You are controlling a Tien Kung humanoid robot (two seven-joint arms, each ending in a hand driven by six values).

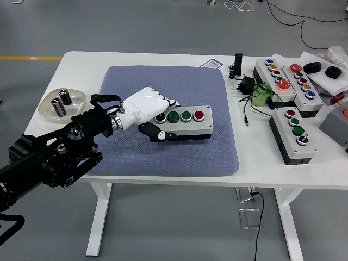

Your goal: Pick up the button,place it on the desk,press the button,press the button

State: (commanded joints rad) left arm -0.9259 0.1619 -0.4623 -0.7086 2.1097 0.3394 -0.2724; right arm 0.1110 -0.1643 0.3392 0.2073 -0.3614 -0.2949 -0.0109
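Note:
A grey button box (189,123) with a black base carries a white-black knob, two green buttons and a red button along its top. It lies level near the middle of the blue-grey mat (179,147). My left hand (149,111), white with a black thumb, is shut on the box's left end, fingers over the top and thumb against the front side. My black left arm (54,157) comes in from the lower left. The right arm does not show.
A clear dish (49,111) with two batteries sits at the table's left edge. Three more button boxes (293,133), a green object (262,97), a plug and cables (243,87) crowd the right side. The white table (272,168) shows bare at the front right.

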